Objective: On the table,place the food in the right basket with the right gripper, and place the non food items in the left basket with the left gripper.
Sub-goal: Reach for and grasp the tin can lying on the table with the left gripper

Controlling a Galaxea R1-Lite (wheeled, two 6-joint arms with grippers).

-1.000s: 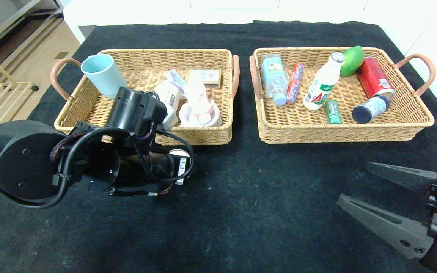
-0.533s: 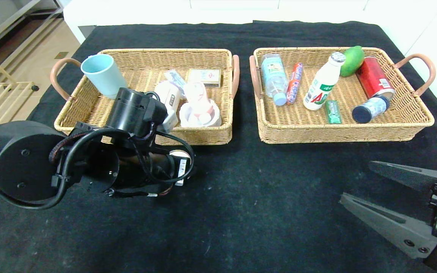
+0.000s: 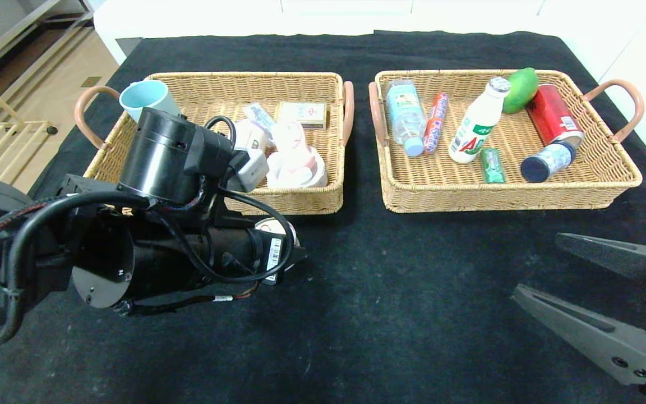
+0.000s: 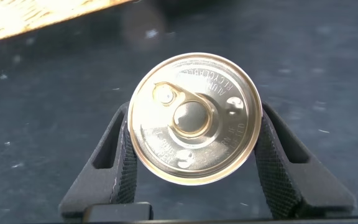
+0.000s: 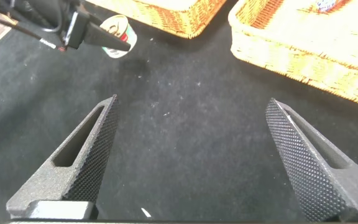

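My left gripper (image 4: 194, 112) is shut on the small round pull-tab tin (image 4: 194, 118), one finger on each side of it. In the head view the arm hides most of the tin (image 3: 270, 227), which sits just in front of the left basket (image 3: 244, 76). A pink squeeze bottle (image 3: 294, 147) lies in that basket. The right basket (image 3: 581, 196) holds the sausage stick (image 3: 435, 122), the white drink bottle (image 3: 477, 126) and the green gum pack (image 3: 491, 164). My right gripper (image 3: 537, 265) hangs open over the bare black table (image 3: 401, 292) at the near right, with nothing between its fingers.
The left basket also holds a light blue cup (image 3: 149, 95) and a small box (image 3: 302, 112). A water bottle (image 3: 404, 115), a green fruit (image 3: 521, 88), a red can (image 3: 553, 120) and a dark-ended can (image 3: 547, 161) lie in the right basket. The table's left edge drops to the floor.
My left arm has risen toward the camera with the tin still in its fingers. The right gripper has barely moved and stays open.
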